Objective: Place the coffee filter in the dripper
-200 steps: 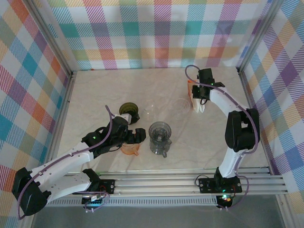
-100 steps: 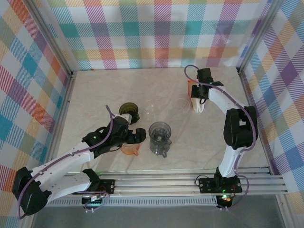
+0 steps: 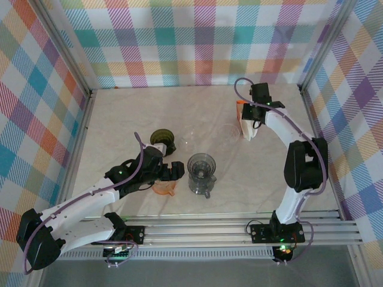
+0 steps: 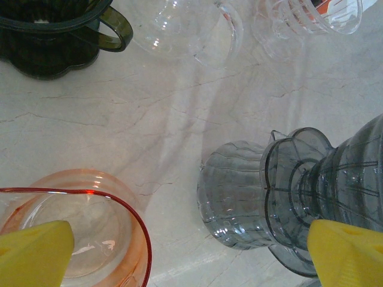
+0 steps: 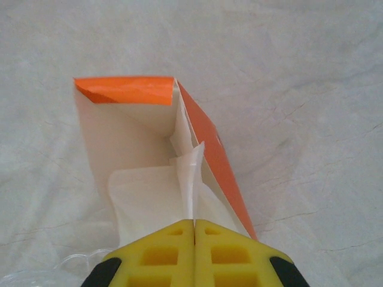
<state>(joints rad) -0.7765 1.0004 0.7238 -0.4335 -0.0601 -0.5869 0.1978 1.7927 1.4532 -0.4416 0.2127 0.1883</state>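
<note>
Right tool (image 5: pixel 194 224): pressed together, pinching a white fold of the coffee filter (image 5: pixel 190 173) at the open mouth of the packet.
Right tool, place: far right of the table (image 3: pixel 119 119), over the packet (image 3: pixel 240 112).
Coffee filter: still in the packet, with a white sheet (image 3: pixel 251 135) showing just below the tool from above.
Packet: orange and white (image 5: pixel 206 149), with its top open and an orange flap at the far edge.
Left tool (image 4: pixel 190 248): spread wide, holding nothing, with one yellow fingertip (image 4: pixel 36 251) over the orange dripper (image 4: pixel 90 221) and the other (image 4: pixel 347 254) over the grey dripper (image 4: pixel 287 191).
Left tool, place: near middle of the table (image 3: pixel 170 171), well apart from the packet.
Orange dripper: near left of centre (image 3: pixel 163 187), just beside the grey one.
Grey dripper: middle of the table (image 3: pixel 201 165), right of the orange one.
Dark green dripper: farther back on the left (image 3: pixel 161 140), with its handle (image 4: pixel 114 33) toward the clear glassware.
Clear glassware: two pieces (image 3: pixel 189 139) (image 3: pixel 229 131) between the green dripper and the packet.
</note>
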